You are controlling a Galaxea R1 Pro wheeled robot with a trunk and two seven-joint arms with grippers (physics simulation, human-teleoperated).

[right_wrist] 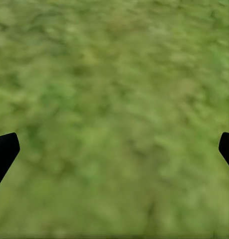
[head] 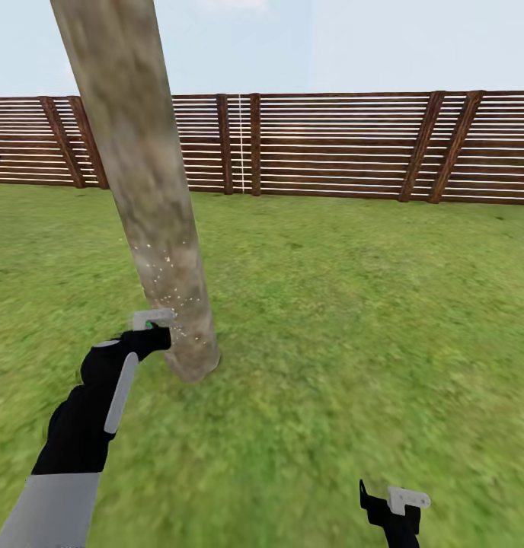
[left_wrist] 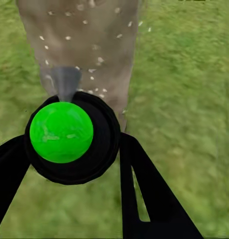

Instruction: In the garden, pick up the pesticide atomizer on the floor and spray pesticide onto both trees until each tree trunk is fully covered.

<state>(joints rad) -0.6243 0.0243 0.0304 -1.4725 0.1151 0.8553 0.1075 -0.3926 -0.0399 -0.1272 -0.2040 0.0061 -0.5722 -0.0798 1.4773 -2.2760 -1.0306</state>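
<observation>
The left gripper (left_wrist: 74,149) clamps the atomizer (left_wrist: 62,132) just beside the trunk (head: 151,221), speckled with spray low down; sweeping the nozzle steadily upward should cover it, while the right gripper (right_wrist: 114,149) hangs open over grass (head: 353,320).

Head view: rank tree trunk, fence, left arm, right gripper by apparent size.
1. fence, spans the full width.
2. tree trunk; near the camera, so its ranking against the fence is unsure.
3. left arm.
4. right gripper, only partly in frame.
</observation>
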